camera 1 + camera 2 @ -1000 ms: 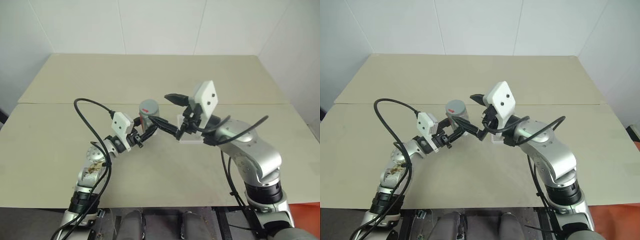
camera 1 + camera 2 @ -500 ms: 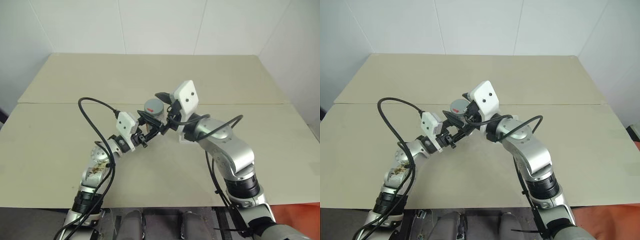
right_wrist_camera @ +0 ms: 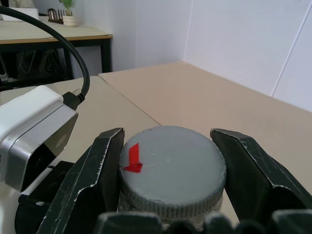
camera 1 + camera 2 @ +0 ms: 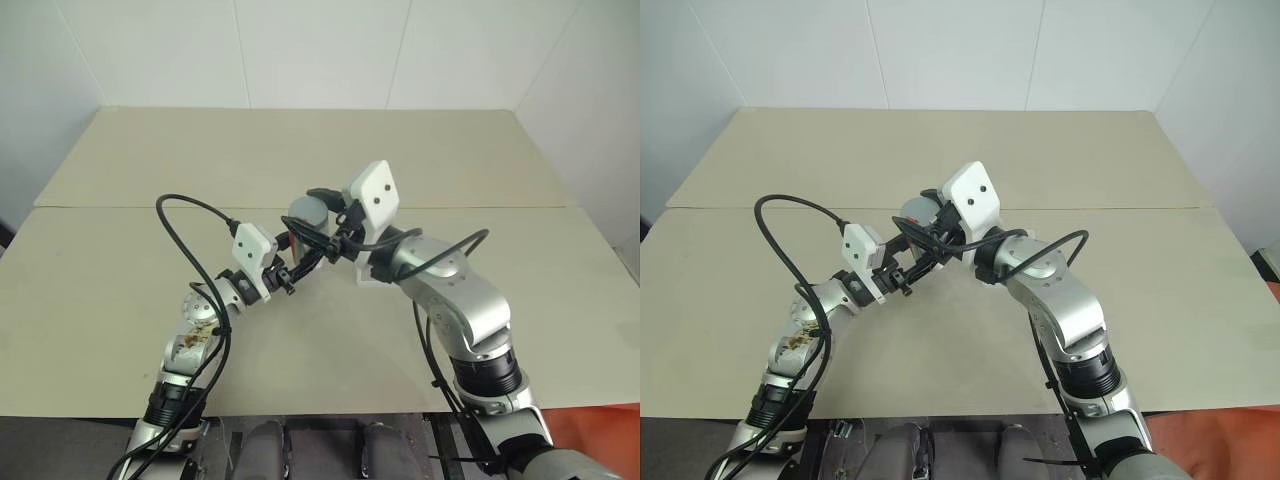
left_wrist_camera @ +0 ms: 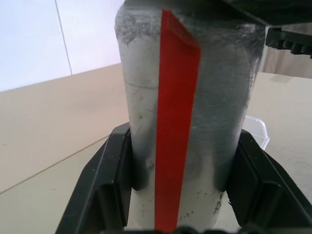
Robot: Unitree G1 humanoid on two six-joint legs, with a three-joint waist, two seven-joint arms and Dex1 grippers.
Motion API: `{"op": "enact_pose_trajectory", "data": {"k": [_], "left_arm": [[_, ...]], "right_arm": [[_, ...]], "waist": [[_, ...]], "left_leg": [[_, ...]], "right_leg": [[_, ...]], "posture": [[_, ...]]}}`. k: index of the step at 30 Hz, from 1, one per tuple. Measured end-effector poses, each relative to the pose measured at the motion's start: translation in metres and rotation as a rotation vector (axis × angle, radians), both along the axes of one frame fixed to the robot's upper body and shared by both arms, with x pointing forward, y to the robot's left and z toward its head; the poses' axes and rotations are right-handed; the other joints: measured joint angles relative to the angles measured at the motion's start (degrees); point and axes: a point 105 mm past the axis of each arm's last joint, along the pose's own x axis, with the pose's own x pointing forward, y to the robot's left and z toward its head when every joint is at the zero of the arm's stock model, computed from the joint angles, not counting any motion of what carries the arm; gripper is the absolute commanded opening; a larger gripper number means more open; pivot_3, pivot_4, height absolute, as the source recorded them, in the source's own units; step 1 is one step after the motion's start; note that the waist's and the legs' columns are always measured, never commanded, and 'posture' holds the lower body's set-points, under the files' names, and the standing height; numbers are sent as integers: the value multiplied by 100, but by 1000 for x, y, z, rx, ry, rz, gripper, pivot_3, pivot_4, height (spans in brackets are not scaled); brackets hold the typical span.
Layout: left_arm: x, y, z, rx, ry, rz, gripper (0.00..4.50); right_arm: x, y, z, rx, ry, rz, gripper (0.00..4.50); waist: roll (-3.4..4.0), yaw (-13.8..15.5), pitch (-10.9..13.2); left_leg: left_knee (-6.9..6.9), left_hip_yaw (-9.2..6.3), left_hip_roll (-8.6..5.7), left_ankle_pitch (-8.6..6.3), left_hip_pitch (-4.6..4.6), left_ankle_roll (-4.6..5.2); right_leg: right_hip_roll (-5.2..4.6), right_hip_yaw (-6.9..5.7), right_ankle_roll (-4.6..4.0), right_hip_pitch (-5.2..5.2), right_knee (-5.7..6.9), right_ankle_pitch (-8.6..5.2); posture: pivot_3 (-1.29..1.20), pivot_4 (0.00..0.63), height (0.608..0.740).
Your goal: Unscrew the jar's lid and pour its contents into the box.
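Two claws pinching one jar [image 5: 180, 122] above the counter [image 4: 300, 340]: left claw [image 5: 183, 195] on its body, right claw [image 3: 170, 170] on the lid [image 3: 173, 170]; likely stiff, light, slick-walled, so best gripped by lid's ribbed rim, box [image 5: 256, 129] just right of jar.

The jar [image 5: 185, 126] is scuffed silver-grey with a bright red stripe down its side. Its lid [image 3: 171, 171] is matte grey with a small red mark, flanked by black fingers [image 3: 92, 180]. The table [image 4: 300, 160] is plain beige.
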Motion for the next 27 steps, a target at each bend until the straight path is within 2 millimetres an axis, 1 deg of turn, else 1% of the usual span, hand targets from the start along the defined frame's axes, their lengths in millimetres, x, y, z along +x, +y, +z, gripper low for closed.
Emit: {"op": "enact_pose_trajectory", "data": {"k": [5,10,13,18,27], "left_arm": [[-1,1,-1,20,-1,-17,2233],[-9,6,-3,49,3,-64,2233],[-15,8,-3,55,8,-104,2233],[-25,5,2,52,-4,-173,2233],[-37,0,7,54,-7,-256,2233]], "right_arm": [[-1,-1,-1,-12,-1,10,2788],[-6,0,-3,-32,10,78,2788],[-11,-1,-3,-44,15,139,2788],[-18,-7,3,-79,7,278,2788],[-21,-16,9,-115,5,532,2788]], "waist": [[0,-3,0],[1,-17,1],[2,-17,1],[2,-22,1],[2,-33,2]], "left_leg": [[0,0,0,0,0,0],[-2,0,1,0,0,0],[-1,-1,1,0,0,0],[-3,-1,2,-1,2,1],[-2,-1,2,-1,2,1]], "right_leg": [[0,0,0,0,0,0],[0,0,0,-1,-1,0],[0,0,0,0,-2,0],[0,0,0,0,-3,0],[0,1,0,1,-3,0]], "posture": [[0,150,740],[0,150,740],[0,150,740],[0,150,740],[0,150,740]]}}
